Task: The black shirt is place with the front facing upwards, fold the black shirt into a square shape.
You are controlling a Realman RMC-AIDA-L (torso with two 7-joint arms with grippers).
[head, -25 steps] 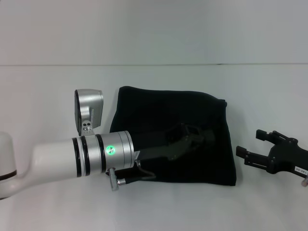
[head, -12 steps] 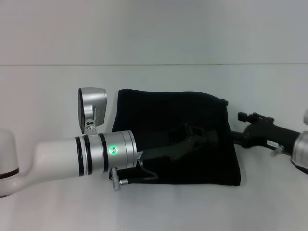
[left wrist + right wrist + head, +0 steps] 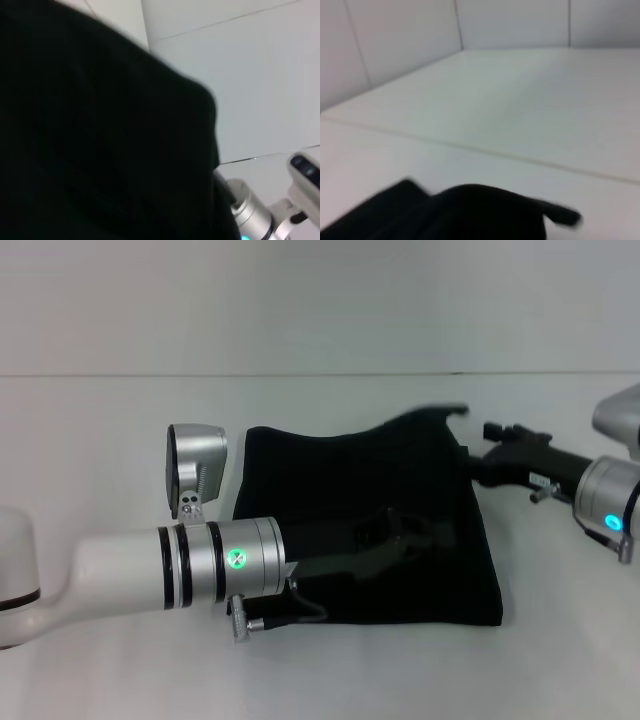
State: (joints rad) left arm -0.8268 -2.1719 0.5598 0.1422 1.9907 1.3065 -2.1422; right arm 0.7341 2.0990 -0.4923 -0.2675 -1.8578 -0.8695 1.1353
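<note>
The black shirt (image 3: 340, 480) lies folded into a rough square on the white table (image 3: 110, 420); no lettering shows. My left arm reaches across it from the left, and my left gripper (image 3: 405, 535) rests low over the cloth's middle, dark against dark. At the shirt's far right corner, my right gripper (image 3: 472, 466) is open at the edge, and that corner (image 3: 435, 415) stands lifted off the table. Black cloth (image 3: 100, 140) fills most of the left wrist view. In the right wrist view the raised cloth edge (image 3: 470, 215) shows close up.
My left arm's silver wrist and elbow housing (image 3: 197, 468) hover just left of the shirt. A wall rises behind the table's back edge (image 3: 320, 374). My right arm's silver joint (image 3: 250, 210) shows beyond the cloth in the left wrist view.
My right gripper has swung in from the right front to the shirt's far right corner. That corner has risen. The left arm has barely moved.
</note>
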